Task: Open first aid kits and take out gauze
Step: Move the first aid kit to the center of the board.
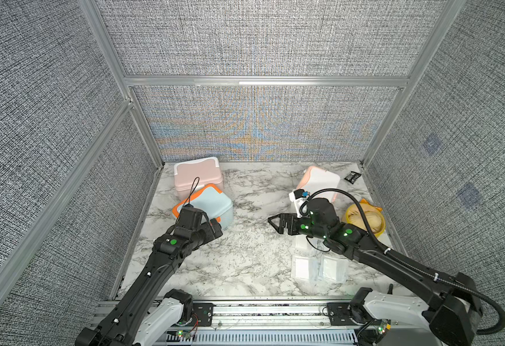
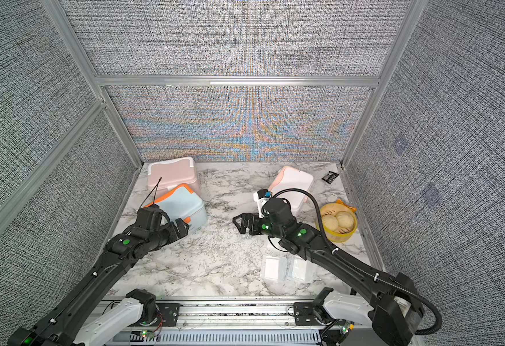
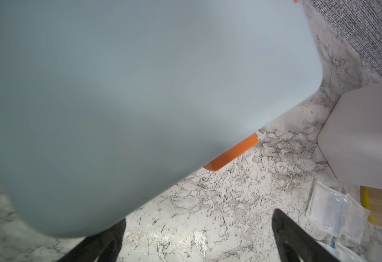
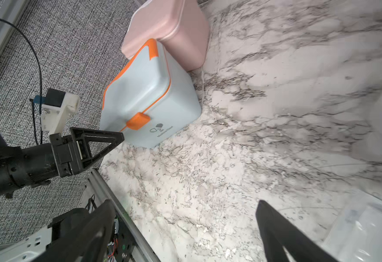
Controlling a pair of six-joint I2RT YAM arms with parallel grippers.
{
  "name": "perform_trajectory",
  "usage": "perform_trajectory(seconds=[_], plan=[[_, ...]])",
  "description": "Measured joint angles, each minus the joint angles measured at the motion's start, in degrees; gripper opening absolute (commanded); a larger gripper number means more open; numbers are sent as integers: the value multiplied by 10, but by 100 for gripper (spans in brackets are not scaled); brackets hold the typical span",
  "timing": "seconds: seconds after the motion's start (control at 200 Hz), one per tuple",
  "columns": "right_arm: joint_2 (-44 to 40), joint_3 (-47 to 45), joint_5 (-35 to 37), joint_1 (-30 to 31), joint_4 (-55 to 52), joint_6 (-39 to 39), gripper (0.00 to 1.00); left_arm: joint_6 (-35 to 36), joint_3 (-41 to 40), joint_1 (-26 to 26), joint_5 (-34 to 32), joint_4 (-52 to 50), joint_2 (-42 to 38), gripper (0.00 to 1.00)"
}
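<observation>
The blue box (image 1: 207,206) sits at left centre of both top views, leaning against the pink box (image 1: 197,175) behind it, with its orange latch (image 4: 138,121) facing the near right of the bench (image 1: 245,263). The left tool (image 1: 215,228), jaws apart and empty, hangs just beside that latch face, so the left arm is clearly the nearer one. The right tool (image 1: 278,223), also spread and empty, points left over bare bench, well apart from the blue box. The white box (image 1: 320,182) stands behind the right arm; whether its lid is shut is hard to tell. Four gauze packets (image 1: 320,266) lie at lower right.
</observation>
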Motion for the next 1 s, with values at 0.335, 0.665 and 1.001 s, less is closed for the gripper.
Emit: perform_trajectory(seconds=[0.335, 0.665, 1.001], plan=[[-47, 5, 30, -75, -68, -33, 99, 15, 34, 50, -4, 14, 32, 99], [-47, 48, 77, -167, -131, -53, 99, 16, 79, 52, 44, -7, -35, 99], [16, 58, 83, -286, -150, -51, 99, 6, 139, -6, 73, 24, 45, 99]])
